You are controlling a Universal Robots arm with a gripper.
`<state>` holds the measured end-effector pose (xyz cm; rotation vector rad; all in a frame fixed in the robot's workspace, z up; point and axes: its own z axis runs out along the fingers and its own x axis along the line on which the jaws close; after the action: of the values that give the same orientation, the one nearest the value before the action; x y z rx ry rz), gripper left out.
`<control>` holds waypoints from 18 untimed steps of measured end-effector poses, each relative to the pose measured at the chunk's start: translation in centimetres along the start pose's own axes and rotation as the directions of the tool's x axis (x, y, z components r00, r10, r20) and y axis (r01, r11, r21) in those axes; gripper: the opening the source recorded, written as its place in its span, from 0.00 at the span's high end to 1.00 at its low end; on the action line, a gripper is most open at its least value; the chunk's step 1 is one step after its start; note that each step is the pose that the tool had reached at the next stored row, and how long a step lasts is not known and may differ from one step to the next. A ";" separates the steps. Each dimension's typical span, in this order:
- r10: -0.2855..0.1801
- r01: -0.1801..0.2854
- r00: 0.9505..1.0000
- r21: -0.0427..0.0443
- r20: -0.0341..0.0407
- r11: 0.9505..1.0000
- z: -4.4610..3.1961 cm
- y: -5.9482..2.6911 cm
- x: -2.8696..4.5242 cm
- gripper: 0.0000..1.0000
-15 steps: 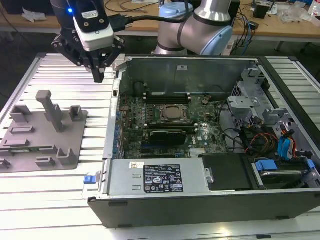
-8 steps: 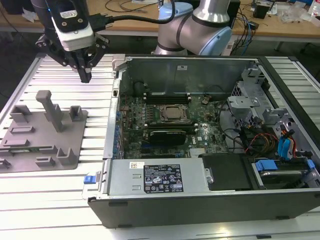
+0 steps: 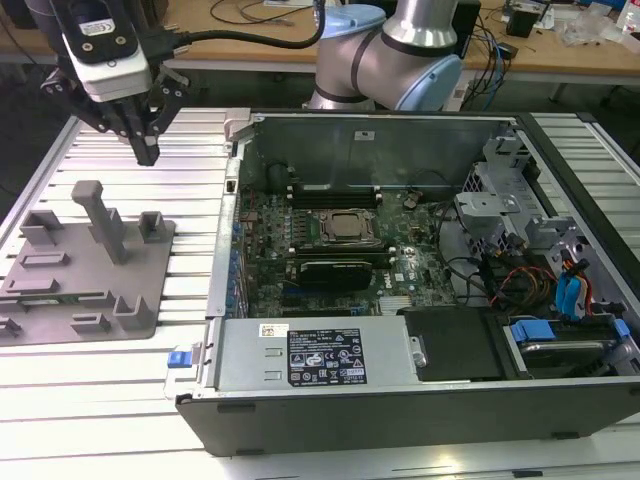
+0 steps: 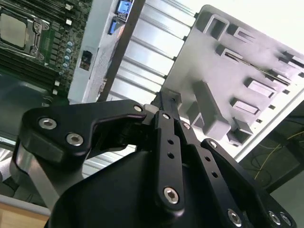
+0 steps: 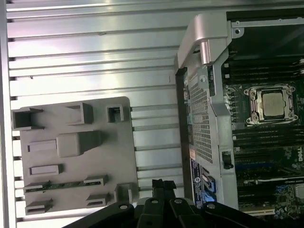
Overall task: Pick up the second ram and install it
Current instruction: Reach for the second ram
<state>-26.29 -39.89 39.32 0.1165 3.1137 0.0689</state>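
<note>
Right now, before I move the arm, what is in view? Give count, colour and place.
ram: one, green, edge-up in a long slot of the tray, seen in the first wrist view
tray: one, grey, on the table at the exterior view's left of the case
case: one, dark grey, open, on the table
motherboard: one, dark green, inside the case
processor: one, silver, in its socket on the motherboard
card: one, black, on the motherboard beside the processor
table: one, silver, ribbed, under tray and case
arm: one, silver-grey and light blue, behind the case
gripper: one, black, shut and empty, above the table, near the tray's far edge
</note>
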 end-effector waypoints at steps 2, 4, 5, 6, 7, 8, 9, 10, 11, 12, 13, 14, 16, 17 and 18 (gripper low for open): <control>0.000 0.000 1.000 0.000 0.000 1.000 -0.02 -0.07 0.87 0.92; 0.000 0.000 1.000 0.000 0.000 1.000 -0.04 -0.12 1.59 0.92; 0.000 0.000 1.000 0.000 0.000 1.000 -0.05 -0.14 1.84 0.92; 0.000 0.000 1.000 0.000 0.000 1.000 -0.06 -0.16 2.16 0.92; 0.000 0.000 1.000 0.000 0.000 1.000 -0.06 -0.18 2.47 0.92; 0.000 0.000 1.000 0.000 0.000 1.000 -0.07 -0.20 2.66 0.92; 0.000 0.000 1.000 0.000 0.000 1.000 -0.07 -0.21 2.86 0.92; 0.000 0.000 1.000 0.000 0.000 1.000 -0.08 -0.23 3.04 0.92; 0.000 0.000 1.000 0.000 0.000 1.000 -0.09 -0.25 3.34 0.92; 0.000 0.000 1.000 0.000 0.000 1.000 -0.10 -0.27 3.70 0.92; 0.000 0.000 1.000 0.000 0.000 1.000 -0.10 -0.29 3.91 0.92; 0.000 0.000 1.000 0.000 0.000 1.000 -0.10 -0.31 4.10 0.92; 0.000 0.000 1.000 0.000 0.000 1.000 -0.11 -0.34 4.65 0.92; 0.000 0.000 1.000 0.000 0.000 1.000 -0.12 -0.38 5.11 0.92; 0.000 0.000 1.000 0.000 0.000 1.000 -0.13 -0.39 5.28 0.92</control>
<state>-31.58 -39.89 39.31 0.1166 3.1137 0.0689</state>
